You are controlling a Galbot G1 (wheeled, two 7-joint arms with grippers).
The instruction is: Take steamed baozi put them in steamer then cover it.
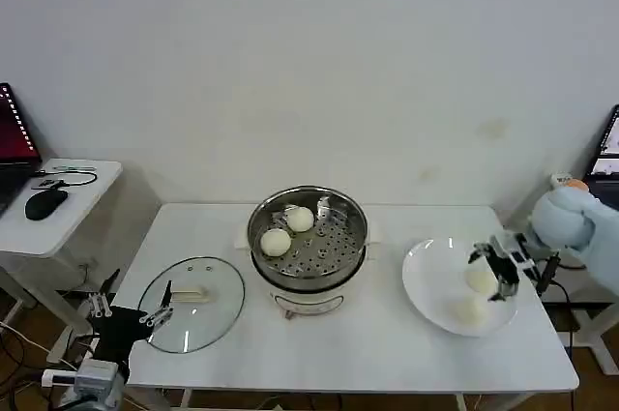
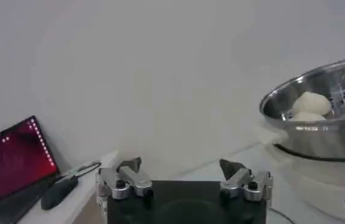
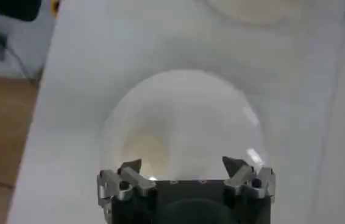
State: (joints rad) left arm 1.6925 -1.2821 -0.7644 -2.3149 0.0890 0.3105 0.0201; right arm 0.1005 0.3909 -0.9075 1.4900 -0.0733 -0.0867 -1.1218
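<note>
The steamer (image 1: pixel 308 237) stands at the centre of the white tabletop (image 1: pixel 338 353), its steel basket seated on a white pot base. Two steamed baozi (image 1: pixel 287 230) lie in the basket at its 9 to 11 o'clock sector, just beside each other; the left wrist view shows them (image 2: pixel 309 106) above the basket rim. The rest of the perforated floor is bare. The steamer is uncovered.

A white plate (image 1: pixel 430 280) sits at 3 o'clock of the steamer, near it. Two more baozi (image 1: pixel 479 278) lie on the plate's far half from the steamer, one at about 6 o'clock of the other.

The cover (image 1: pixel 191 303) lies flat on the tabletop at 8 o'clock of the steamer, handle up.

The right gripper (image 1: pixel 495 271) hangs over the plate, at the upper baozi; its jaws stand wide in the right wrist view (image 3: pixel 184 165), nothing between them. The left gripper (image 1: pixel 131 312) hangs high over the tabletop's left edge, just beside the cover rim, jaws wide and empty.

A side table (image 1: pixel 58 203) at 9 o'clock carries a mouse (image 1: pixel 44 202) and a laptop (image 2: pixel 14 161).
</note>
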